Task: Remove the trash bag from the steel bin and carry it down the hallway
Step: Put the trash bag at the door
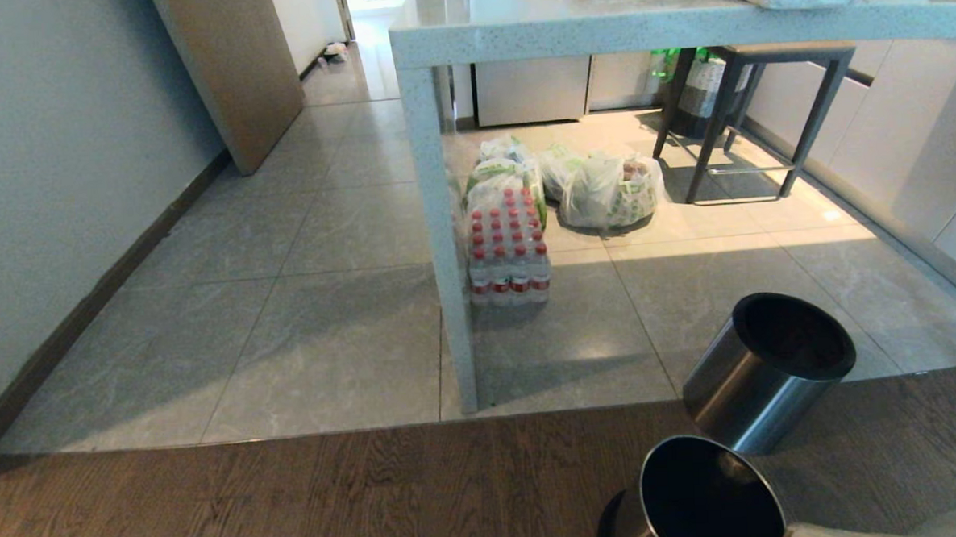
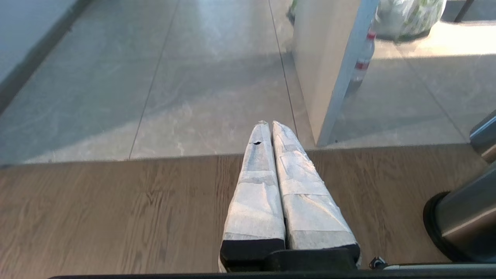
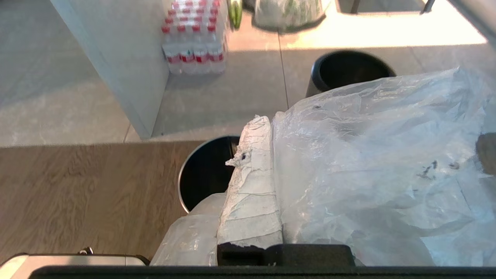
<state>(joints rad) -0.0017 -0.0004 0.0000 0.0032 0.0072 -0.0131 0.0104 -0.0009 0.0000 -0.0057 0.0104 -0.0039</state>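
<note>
My right claw (image 3: 267, 128) is clamped tight on the trash bag (image 3: 372, 162), whose clear plastic fills the right of the wrist frame. My left claw (image 2: 271, 128) is closed on nothing, over the wood floor (image 1: 294, 502). Nearest, at the bottom of the head frame, stands the steel bin (image 1: 698, 501); just beyond it, a second bin (image 1: 765, 373). Farther off, a water-bottle pack (image 1: 508, 255) sits under the desk (image 1: 597, 29), with white bags (image 1: 608, 190) behind it.

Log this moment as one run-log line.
right end effector: shut on trash bag, above steel bin | left end effector: shut, empty, over wood floor | second bin: behind
</note>
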